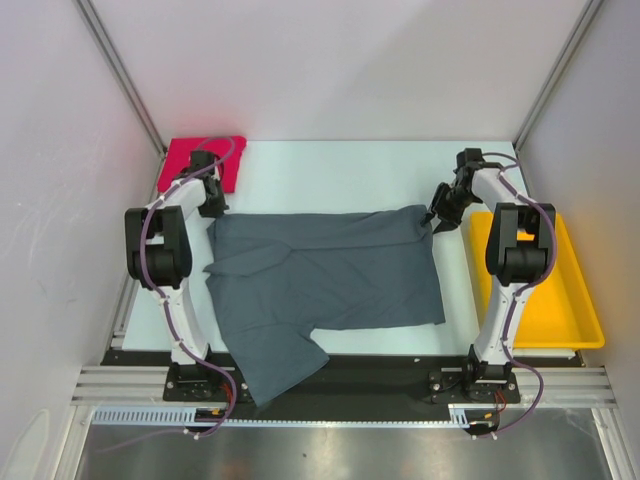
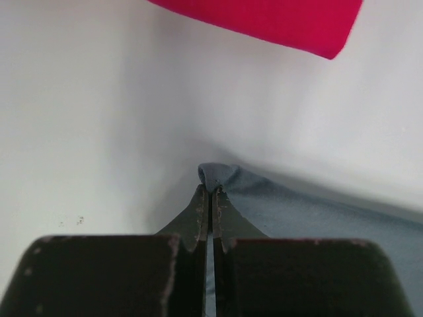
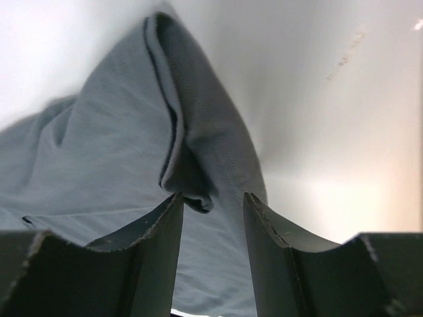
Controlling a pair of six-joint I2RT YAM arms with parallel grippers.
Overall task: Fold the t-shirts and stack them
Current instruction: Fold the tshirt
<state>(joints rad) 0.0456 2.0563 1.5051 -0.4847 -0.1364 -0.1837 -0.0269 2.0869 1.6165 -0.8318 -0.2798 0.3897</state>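
Lying spread over the middle of the surface (image 1: 330, 175), the grey t-shirt (image 1: 330, 280) reaches with one sleeve over the near edge. The left jaws are pressed together on its far left corner, and a small bump of cloth shows just above their tips. The right jaws stand partly apart at the far right corner, with a folded hem in the gap between them. The red t-shirt (image 1: 205, 162) lies folded at the far left of the surface. The yellow tray (image 1: 575, 320) sits at the right.
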